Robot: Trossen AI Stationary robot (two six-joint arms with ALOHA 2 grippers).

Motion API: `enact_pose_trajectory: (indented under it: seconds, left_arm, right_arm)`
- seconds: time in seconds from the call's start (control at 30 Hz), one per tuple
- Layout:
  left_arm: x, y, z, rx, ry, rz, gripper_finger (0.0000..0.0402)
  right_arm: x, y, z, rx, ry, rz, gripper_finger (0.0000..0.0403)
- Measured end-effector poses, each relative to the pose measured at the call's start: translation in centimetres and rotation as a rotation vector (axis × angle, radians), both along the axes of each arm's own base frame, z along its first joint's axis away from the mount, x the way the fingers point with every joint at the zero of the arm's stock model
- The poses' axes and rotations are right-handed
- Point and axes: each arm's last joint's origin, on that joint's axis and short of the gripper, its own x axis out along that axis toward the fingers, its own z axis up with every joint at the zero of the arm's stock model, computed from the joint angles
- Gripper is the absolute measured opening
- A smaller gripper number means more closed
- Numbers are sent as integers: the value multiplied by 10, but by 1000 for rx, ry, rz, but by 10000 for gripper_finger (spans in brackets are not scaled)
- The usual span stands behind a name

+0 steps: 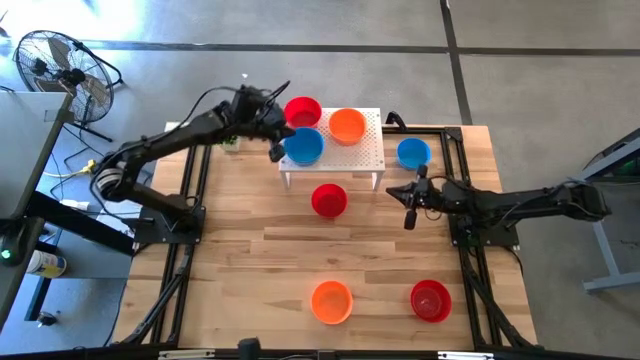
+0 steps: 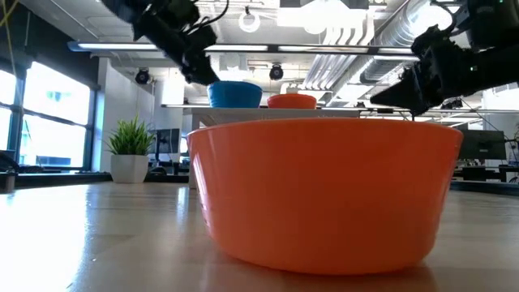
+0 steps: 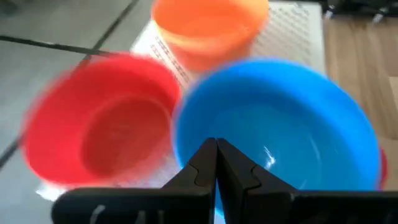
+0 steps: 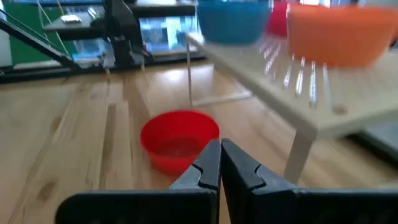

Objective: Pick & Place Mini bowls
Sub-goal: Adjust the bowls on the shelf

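Between closed left fingers (image 3: 216, 163): blue bowl's (image 3: 280, 118) near rim.

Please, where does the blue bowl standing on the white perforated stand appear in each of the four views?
High view: blue bowl at the stand's front left corner.
Low view: far back, left of centre.
Left wrist view: close up, filling the right half.
Right wrist view: top edge, on the stand.
Shared landmark: the orange bowl on the stand beside it.
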Motion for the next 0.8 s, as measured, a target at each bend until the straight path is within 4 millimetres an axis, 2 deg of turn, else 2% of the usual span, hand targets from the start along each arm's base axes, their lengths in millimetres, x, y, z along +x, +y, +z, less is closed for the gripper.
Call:
enact_pose_trajectory:
  seconds: [0.3, 0.43, 0.57, 0.67, 0.8]
  left_arm:
    - [-25, -22, -45, -24, -161, -26, 0]
    - [-33, -30, -66, -10, -278, -54, 0]
    - [-41, -36, -91, -29, -291, -57, 0]
    - [-44, -39, -99, -30, -316, -67, 0]
    - [-42, -44, -101, -42, -315, -99, 0]
  right_arm:
    - [6, 0, -16, 102, 95, -53, 0]
    - [7, 2, -18, 105, 106, -100, 0]
    - [8, 4, -17, 69, 98, -113, 1]
    - [9, 4, -13, 44, 64, -127, 1]
    - [9, 3, -10, 39, 28, -138, 1]
